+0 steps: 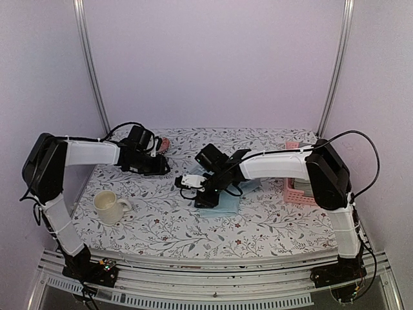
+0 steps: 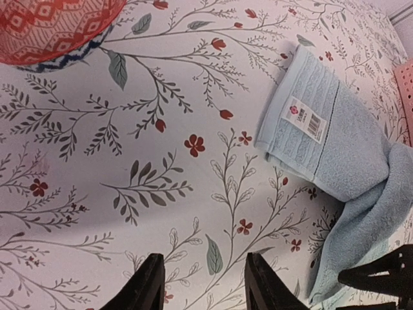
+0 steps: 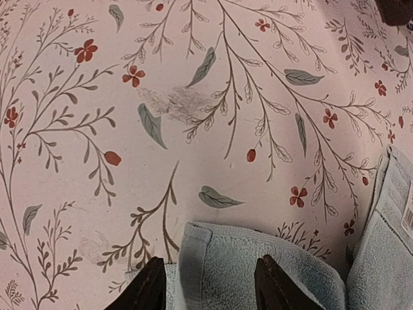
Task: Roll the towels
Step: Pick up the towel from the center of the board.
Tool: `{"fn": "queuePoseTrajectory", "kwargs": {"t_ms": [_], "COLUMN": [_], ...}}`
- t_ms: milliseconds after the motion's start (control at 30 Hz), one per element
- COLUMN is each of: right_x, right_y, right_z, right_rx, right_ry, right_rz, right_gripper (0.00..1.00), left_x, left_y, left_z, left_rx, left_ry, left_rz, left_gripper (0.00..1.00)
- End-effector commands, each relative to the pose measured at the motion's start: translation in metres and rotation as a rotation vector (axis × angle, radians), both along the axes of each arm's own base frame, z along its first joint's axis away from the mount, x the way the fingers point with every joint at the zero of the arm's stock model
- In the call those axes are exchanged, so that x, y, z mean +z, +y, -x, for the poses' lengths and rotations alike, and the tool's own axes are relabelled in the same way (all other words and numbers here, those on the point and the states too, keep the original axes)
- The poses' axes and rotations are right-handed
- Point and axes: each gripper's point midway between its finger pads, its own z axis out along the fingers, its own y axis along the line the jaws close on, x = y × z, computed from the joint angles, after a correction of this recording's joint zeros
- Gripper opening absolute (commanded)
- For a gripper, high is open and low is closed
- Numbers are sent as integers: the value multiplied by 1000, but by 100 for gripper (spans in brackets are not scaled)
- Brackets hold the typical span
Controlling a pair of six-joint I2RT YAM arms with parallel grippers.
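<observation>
1. The light blue ribbed terry towel (image 1: pixel 227 199) is lying rumpled near the middle of the white floral-print surface (image 1: pixel 161 226), slightly toward 3 o'clock in the top view.
2. In the left wrist view, one end of the towel (image 2: pixel 335 148) is lying flat and folded, with a white paper label (image 2: pixel 305 118) facing up. The rest is bunching up toward 5 o'clock.
3. The right gripper (image 3: pixel 210 261) is sitting at the towel's 9 o'clock edge, with its arm reaching in from 3 o'clock.
4. The right jaws are standing partly open, with a thick folded lip of towel (image 3: pixel 258 271) between them. Cannot tell whether they are pinching it or only straddling it.
5. The left gripper (image 2: pixel 204 258) is pointing down at bare surface, well apart from the towel, toward 10 o'clock in the top view.
6. The left jaws are partly open and holding nothing. Only printed leaves are showing between them.
7. A cream ceramic mug (image 1: pixel 111 206) is standing upright at 8 o'clock, handle toward 3 o'clock.
8. A pink slatted plastic basket (image 1: pixel 295 187) is sitting at 3 o'clock, partly hidden behind the right arm.
9. A red patterned round bowl (image 2: pixel 51 26) is showing at the left wrist view's 11 o'clock corner.
</observation>
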Motion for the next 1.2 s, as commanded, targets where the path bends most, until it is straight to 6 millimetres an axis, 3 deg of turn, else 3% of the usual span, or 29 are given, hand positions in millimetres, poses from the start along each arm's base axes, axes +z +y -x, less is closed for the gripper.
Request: {"fn": "queuePoseTrajectory", "kwargs": {"t_ms": [0,167,233,433,467,500,767,867,1000,1067,1167], "right_x": [-12,-48,-53,-43,-26,-23,-31,-20,-11,6,52], "right_y": [4,-1,-3,-1,2,3,-3,-2,-6,-10,-19], "right_z": [-18,-3,5,9,9,11,27,19,4,-1,-3], "right_rx": [-60,-54,-39,-48,-44,-37,5,-12,-33,-33,-33], "right_ry": [-13,111,154,160,141,136,136,65,-14,-35,-29], "right_rz": [42,124,132,114,90,90,165,157,172,149,67], "right_gripper": [51,51,53,57,58,59,60,48,15,6,3], "left_x": [14,19,21,23,24,24,26,25,21,21,23], "left_y": [3,7,6,3,2,1,-4,-4,-8,-12,-20], "left_z": [13,17,16,12,12,12,14,12,7,3,-5], "left_rx": [-1,-7,-15,-32,-37,-41,-69,-73,-88,-98,-123], "left_ry": [-23,-39,-47,-58,-60,-60,-60,-64,-58,-60,-68], "left_rz": [21,16,11,14,19,22,37,27,27,31,39], "left_gripper": [44,44,44,44,44,44,44,44,44,44,44]}}
